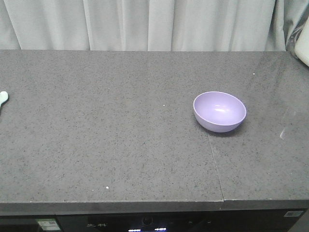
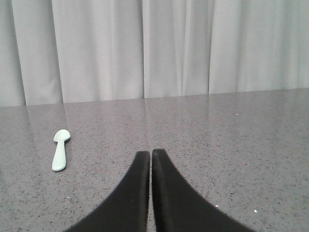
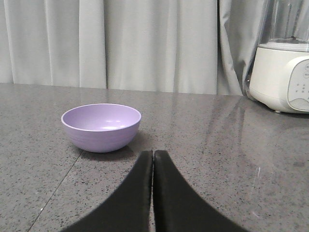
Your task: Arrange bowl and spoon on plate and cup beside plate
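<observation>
The lavender bowl [image 1: 219, 111] stands upright on the grey counter, right of centre. In the right wrist view the bowl [image 3: 101, 126] is ahead and to the left of my right gripper [image 3: 153, 152], which is shut with nothing in it. The mint-green spoon [image 2: 60, 149] lies flat on the counter, ahead and to the left of my left gripper [image 2: 150, 153], also shut and empty. Only the spoon's tip [image 1: 3, 98] shows at the front view's left edge. The plate and the cup are out of view. Neither gripper shows in the front view.
A white appliance [image 3: 282, 77] with a clear jug on top stands at the counter's back right corner [image 1: 302, 48]. A pale curtain [image 1: 145, 24] hangs behind the counter. A seam [image 1: 215, 164] runs across the countertop below the bowl.
</observation>
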`<state>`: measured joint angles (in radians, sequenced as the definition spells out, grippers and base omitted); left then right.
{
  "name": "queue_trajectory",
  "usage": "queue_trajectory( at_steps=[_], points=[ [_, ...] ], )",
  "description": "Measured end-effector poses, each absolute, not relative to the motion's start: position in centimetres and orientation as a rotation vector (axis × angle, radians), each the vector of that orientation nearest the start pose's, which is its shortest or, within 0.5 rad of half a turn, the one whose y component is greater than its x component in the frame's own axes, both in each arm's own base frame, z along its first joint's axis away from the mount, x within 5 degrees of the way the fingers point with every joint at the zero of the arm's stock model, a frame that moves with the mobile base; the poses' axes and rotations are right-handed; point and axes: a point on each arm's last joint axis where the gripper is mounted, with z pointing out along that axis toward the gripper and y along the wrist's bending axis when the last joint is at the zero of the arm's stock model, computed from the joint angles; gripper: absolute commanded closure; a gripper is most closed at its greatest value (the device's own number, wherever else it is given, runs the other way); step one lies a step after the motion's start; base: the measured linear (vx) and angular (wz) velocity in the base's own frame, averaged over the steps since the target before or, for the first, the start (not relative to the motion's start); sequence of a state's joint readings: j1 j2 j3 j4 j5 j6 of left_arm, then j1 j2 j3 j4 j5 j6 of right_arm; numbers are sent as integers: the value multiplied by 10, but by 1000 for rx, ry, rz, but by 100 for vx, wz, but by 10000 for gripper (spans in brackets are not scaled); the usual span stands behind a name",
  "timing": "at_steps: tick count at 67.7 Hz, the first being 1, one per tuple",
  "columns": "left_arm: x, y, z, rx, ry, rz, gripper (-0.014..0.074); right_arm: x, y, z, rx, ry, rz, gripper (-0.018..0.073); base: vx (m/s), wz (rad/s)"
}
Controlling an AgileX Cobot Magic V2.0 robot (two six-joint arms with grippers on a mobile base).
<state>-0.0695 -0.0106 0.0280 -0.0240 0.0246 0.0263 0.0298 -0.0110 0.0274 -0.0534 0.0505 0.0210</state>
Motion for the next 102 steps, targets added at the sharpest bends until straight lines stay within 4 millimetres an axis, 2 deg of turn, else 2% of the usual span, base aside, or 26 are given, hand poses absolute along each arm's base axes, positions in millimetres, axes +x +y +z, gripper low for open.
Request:
queue_trajectory(
  at_steps=[102],
  points=[
    [57, -4, 202, 55, 1525, -54, 604, 57, 1, 200, -46, 1550, -4, 561, 2, -1]
  ],
)
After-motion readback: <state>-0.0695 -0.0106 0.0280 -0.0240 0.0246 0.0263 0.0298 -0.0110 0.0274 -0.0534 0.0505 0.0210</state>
